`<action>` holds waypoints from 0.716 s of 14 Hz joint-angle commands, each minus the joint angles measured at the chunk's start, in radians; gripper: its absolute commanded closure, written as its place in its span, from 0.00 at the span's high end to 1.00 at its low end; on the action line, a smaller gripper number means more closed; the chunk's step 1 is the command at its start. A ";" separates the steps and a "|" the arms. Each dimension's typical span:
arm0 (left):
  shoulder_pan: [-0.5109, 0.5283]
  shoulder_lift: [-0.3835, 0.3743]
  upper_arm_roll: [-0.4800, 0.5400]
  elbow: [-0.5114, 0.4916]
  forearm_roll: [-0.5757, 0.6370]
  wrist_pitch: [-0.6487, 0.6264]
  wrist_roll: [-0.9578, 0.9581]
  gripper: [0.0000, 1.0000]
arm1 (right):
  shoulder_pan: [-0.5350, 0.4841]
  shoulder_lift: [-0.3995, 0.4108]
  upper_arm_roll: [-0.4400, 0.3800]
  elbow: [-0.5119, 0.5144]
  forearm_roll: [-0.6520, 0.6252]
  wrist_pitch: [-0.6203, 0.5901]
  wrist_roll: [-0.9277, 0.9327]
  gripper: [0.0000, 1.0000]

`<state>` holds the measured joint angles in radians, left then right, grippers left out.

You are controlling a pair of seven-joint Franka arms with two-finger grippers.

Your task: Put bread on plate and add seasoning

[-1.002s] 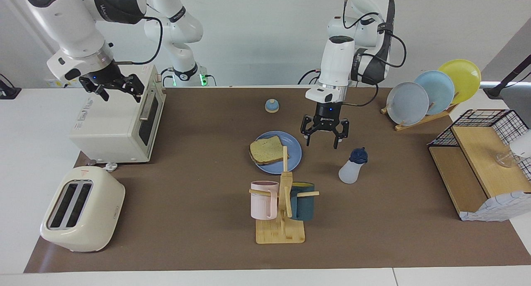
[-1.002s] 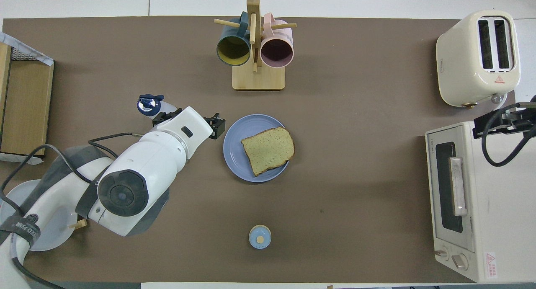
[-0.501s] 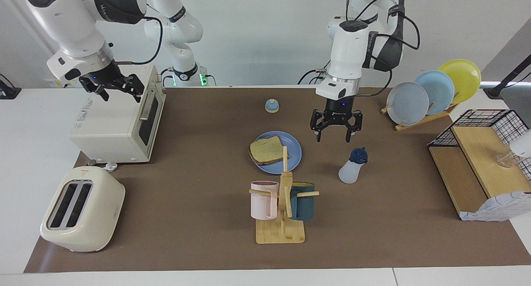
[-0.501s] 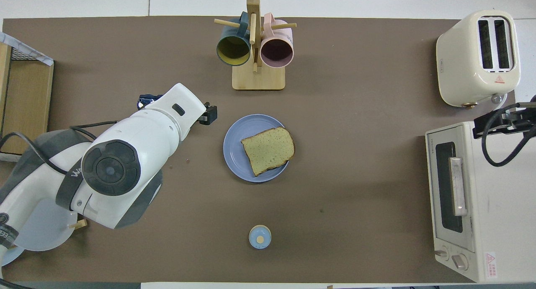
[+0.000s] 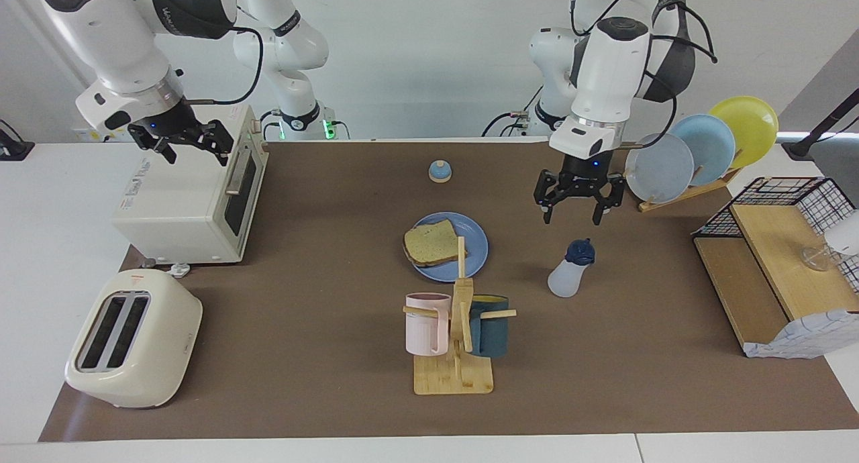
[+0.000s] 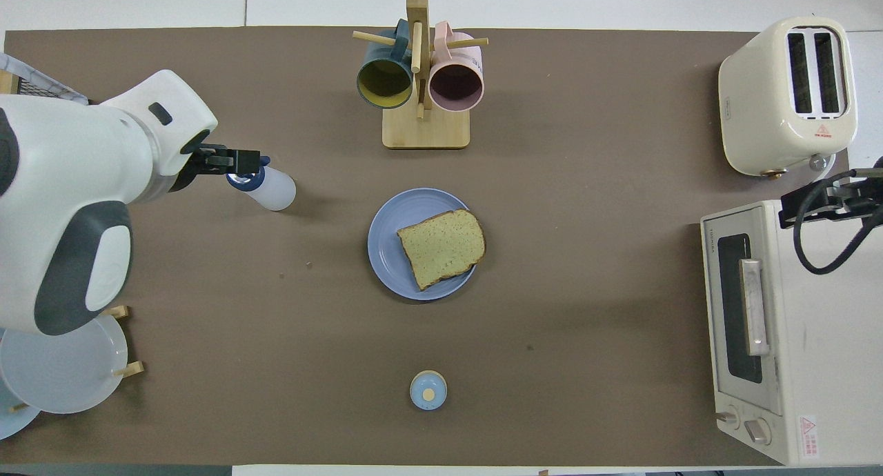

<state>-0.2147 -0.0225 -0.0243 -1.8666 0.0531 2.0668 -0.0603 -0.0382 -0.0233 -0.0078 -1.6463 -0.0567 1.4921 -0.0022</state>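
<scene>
Brown matting is covering the table (image 5: 322, 382), and one slice of bread (image 5: 428, 243) is lying flat on the single blue plate (image 5: 474, 247) near the middle, its tan-yellow crumb showing inside a darker crust, one corner reaching past the plate's rim toward the right arm's end. One seasoning bottle (image 5: 570, 270) is standing on the mat beside the plate, toward the left arm's end; it is translucent white, tapering upward and leaning a little, with a dark navy cap and loop. The left gripper (image 5: 580, 208) is hanging in the air with its fingers spread wide and nothing between them, above the mat close to the bottle, and in the overhead view its tips (image 6: 227, 161) are lying right over the cap. The right gripper (image 5: 190, 145) is hovering over the top of the one white toaster oven (image 5: 191, 204), fingers likewise parted and empty, the arm waiting there. Counting the rest: one cream two-slot toaster (image 5: 134, 339) is sitting at the right arm's end, farther from the robots than the oven; two mugs, one pink (image 5: 425, 323) and one dark teal (image 5: 490, 325), are hanging on one wooden mug tree (image 5: 456, 342); one small blue-domed bell (image 5: 439, 172) is sitting nearer the robots than the plate; three plates, grey, pale blue and yellow, are standing in one wooden rack (image 5: 691, 189); and one wire-and-wood shelf (image 5: 772, 262) is sitting at the left arm's end.
</scene>
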 commanded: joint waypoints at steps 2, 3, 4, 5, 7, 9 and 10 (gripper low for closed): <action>0.121 -0.007 -0.003 0.073 -0.036 -0.164 0.209 1.00 | -0.014 -0.006 0.009 -0.001 0.006 -0.003 -0.018 1.00; 0.144 -0.010 -0.002 0.073 -0.036 -0.184 0.218 1.00 | -0.014 -0.006 0.009 -0.001 0.006 -0.003 -0.018 1.00; 0.158 -0.022 0.000 0.073 -0.036 -0.203 0.221 1.00 | -0.014 -0.006 0.009 -0.001 0.006 -0.003 -0.018 1.00; 0.167 -0.033 0.003 0.069 -0.036 -0.223 0.240 1.00 | -0.014 -0.006 0.009 -0.001 0.006 -0.003 -0.018 1.00; 0.198 -0.045 0.004 0.060 -0.036 -0.263 0.257 1.00 | -0.014 -0.006 0.009 -0.001 0.006 -0.003 -0.018 1.00; 0.202 -0.045 0.003 0.067 -0.036 -0.284 0.254 1.00 | -0.014 -0.006 0.009 -0.001 0.006 -0.003 -0.018 1.00; 0.202 -0.045 -0.002 0.073 -0.036 -0.304 0.249 1.00 | -0.014 -0.006 0.009 -0.001 0.006 -0.003 -0.018 1.00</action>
<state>-0.0217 -0.0532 -0.0170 -1.7975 0.0345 1.8058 0.1765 -0.0382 -0.0233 -0.0078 -1.6463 -0.0567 1.4921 -0.0022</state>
